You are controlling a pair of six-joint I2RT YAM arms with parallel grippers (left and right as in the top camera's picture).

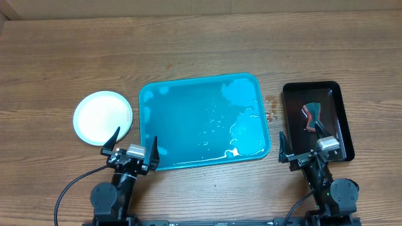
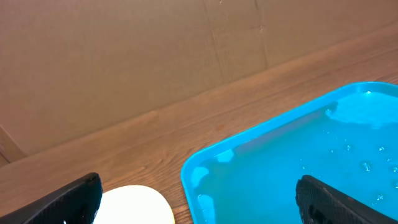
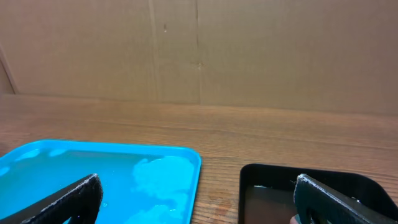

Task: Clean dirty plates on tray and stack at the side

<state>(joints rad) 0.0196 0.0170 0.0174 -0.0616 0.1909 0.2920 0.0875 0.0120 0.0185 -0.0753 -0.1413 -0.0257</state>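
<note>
Teal tray (image 1: pixel 188 129) is lying wet and bare on the desk (image 1: pixel 201 50), with the plates (image 1: pixel 102 117) sitting piled just left of it. Left tool (image 1: pixel 134 141) and right tool (image 1: pixel 303 141) are hanging spread and empty. A careless left swing is risking toppling that pile.

I read no text, no label, no brand, no number, nothing legible on the large teal-blue rectangular plastic tray (image 1: pixel 182 119)

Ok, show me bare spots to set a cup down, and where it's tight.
Widest free patch: the table beyond the teal tray and black tray, along the far side. Also bare left of the plates. Tight: the gaps either side of the teal tray, with the open left gripper and right gripper at the near edge.
</note>
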